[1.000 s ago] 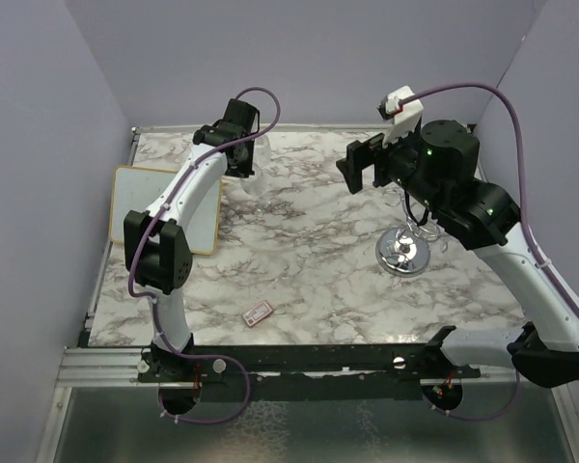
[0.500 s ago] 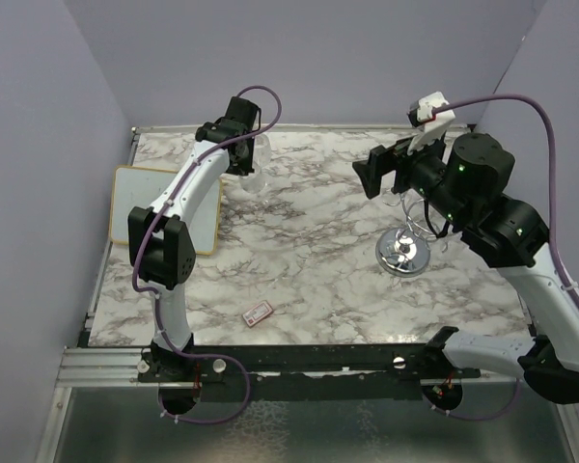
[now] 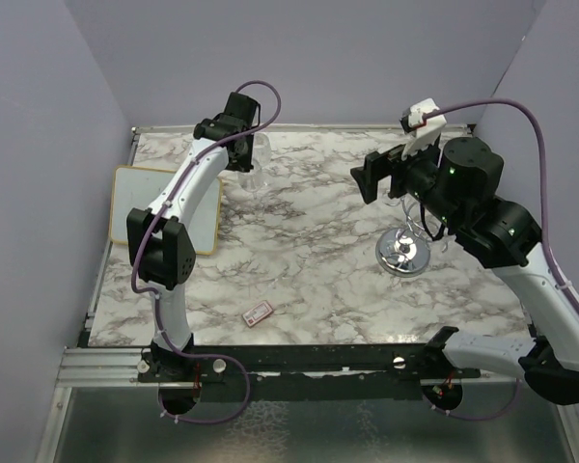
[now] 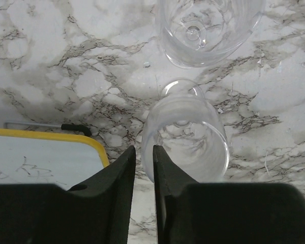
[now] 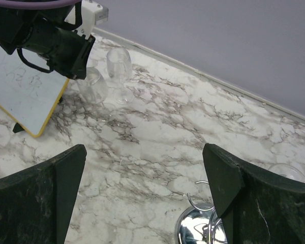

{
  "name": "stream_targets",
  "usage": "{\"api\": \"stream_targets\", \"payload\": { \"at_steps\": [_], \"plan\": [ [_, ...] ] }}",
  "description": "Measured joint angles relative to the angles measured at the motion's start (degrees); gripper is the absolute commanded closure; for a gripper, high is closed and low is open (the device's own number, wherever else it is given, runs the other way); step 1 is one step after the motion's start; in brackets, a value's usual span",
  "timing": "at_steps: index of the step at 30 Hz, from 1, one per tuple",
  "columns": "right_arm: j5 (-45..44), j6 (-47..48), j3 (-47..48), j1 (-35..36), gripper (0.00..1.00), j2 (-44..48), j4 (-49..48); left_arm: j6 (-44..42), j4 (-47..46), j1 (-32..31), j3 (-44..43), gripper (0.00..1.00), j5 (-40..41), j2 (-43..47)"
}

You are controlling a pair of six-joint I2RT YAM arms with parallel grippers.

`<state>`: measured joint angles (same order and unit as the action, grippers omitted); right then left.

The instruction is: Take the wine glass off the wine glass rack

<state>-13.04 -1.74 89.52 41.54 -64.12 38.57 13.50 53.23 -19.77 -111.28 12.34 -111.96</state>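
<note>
Wine glass [image 4: 185, 137], clear and upright, stands on the marble counter [image 3: 309, 241] in the far left corner, off the wine glass rack [image 3: 402, 253] and well apart from it. A second wine glass [image 4: 208, 30] stands just behind the first, nearer the back wall. In the right wrist view the two show as a close pair.

The left pincer [image 4: 144, 152] hangs above the counter just in front of the nearer glass. Its two black fingers [image 4: 119, 178] are drawn almost together, with only a thin slit between them and nothing held. The glass sits just beside the right-hand finger; whether they touch cannot be told.

A whiteboard [image 3: 164, 207] with a yellow frame stands propped at a slant on the counter to the left of that pincer, with faint writing on it.

The rack stands on the right side of the counter, its round mirror base bright. Its wire loops are partly hidden under the right arm, so whether a glass hangs there cannot be told.

The right pincer [image 5: 143, 152] is held high above the counter with its fingers spread wide and nothing between them, the rack's base low in its view.

A small card [image 3: 259, 312] lies near the front edge.
</note>
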Motion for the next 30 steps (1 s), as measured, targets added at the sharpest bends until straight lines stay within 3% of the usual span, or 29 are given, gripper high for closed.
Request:
{"api": "stream_targets", "payload": {
  "at_steps": [13, 18, 24, 30],
  "plan": [
    [-0.3, 0.0, 0.0, 0.0, 0.00, 5.6, 0.1, 0.0, 1.0, 0.0, -1.8, 0.35, -1.2, 1.6],
    [-1.7, 0.0, -0.8, 0.0, 0.00, 9.7, 0.7, 0.6, 0.6, -0.1, -1.0, 0.28, -5.1, 7.3],
    [-5.7, -0.1, -2.3, 0.0, 0.00, 13.8, 4.0, 3.0, -5.9, -1.0, 9.2, 0.19, -14.5, 23.0],
    [-8.5, -1.4, -3.7, 0.0, 0.00, 15.9, 6.3, 12.2, -24.2, -4.7, 23.9, 0.17, -29.8, 35.7]
  ]
}}
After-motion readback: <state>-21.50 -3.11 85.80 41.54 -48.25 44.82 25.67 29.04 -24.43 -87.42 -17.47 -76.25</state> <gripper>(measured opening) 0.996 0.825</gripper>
